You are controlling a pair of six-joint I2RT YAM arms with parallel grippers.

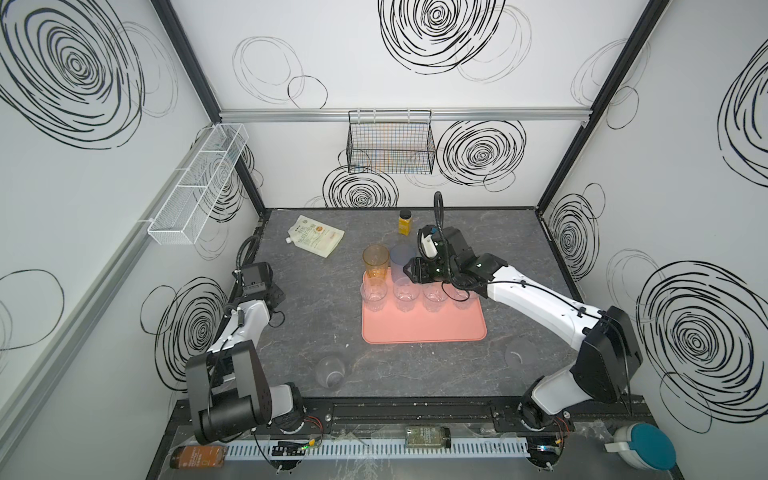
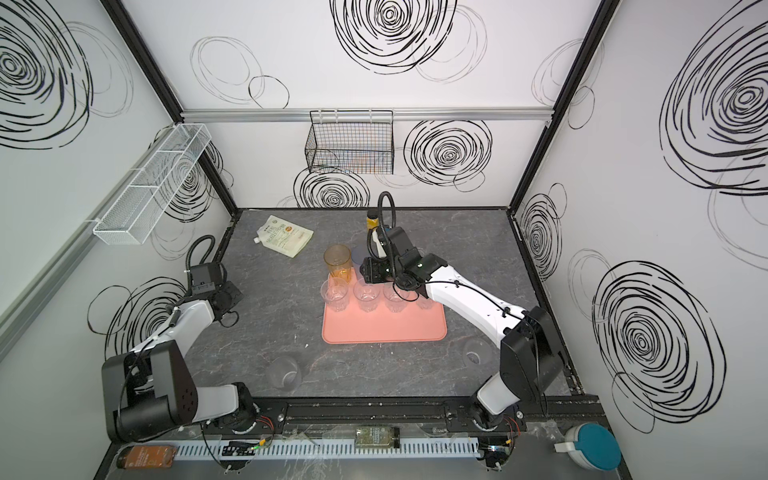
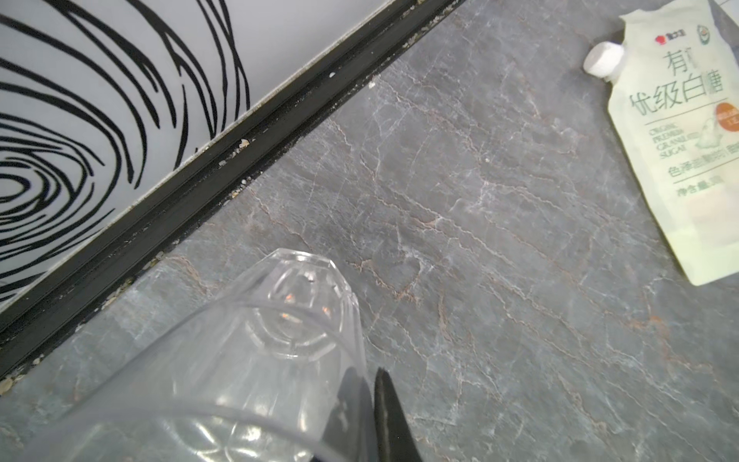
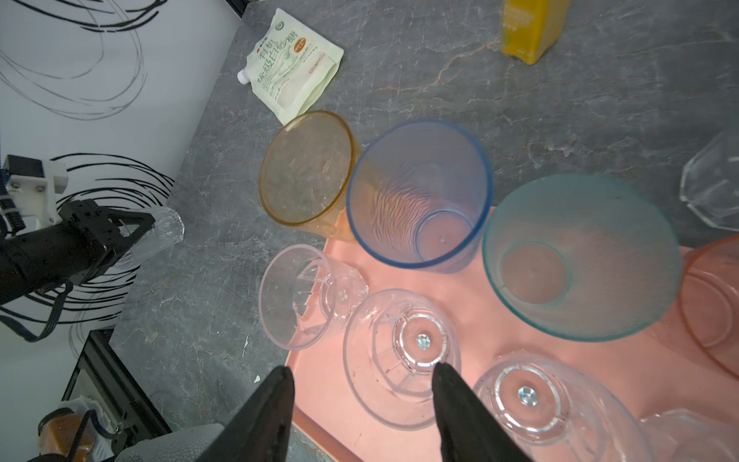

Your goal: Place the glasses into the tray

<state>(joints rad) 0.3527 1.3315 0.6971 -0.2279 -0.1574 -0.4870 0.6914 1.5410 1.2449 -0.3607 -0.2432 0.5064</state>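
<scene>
The salmon-pink tray [image 1: 424, 328] lies mid-table. At its far edge stand an orange glass [image 1: 376, 259], a blue glass [image 4: 420, 192], a teal glass [image 4: 580, 256] and a pink glass [image 4: 712, 300]. In front of them is a row of clear glasses [image 1: 405, 293]. My right gripper [image 4: 362, 372] hangs open over that row, holding nothing. My left gripper [image 3: 366, 378] is near the left wall, shut on the wall of a clear glass [image 3: 260, 340], one finger inside and one outside. Two more clear glasses [image 1: 330, 370] [image 1: 519, 353] sit on the table in front of the tray.
A white sugar pouch [image 1: 316, 241] lies at the back left and a yellow bottle [image 1: 405, 222] stands behind the tray. Another clear glass [image 4: 712, 188] sits beyond the tray. A black wire basket [image 1: 390, 145] and a white mesh basket [image 1: 199, 183] hang on the walls.
</scene>
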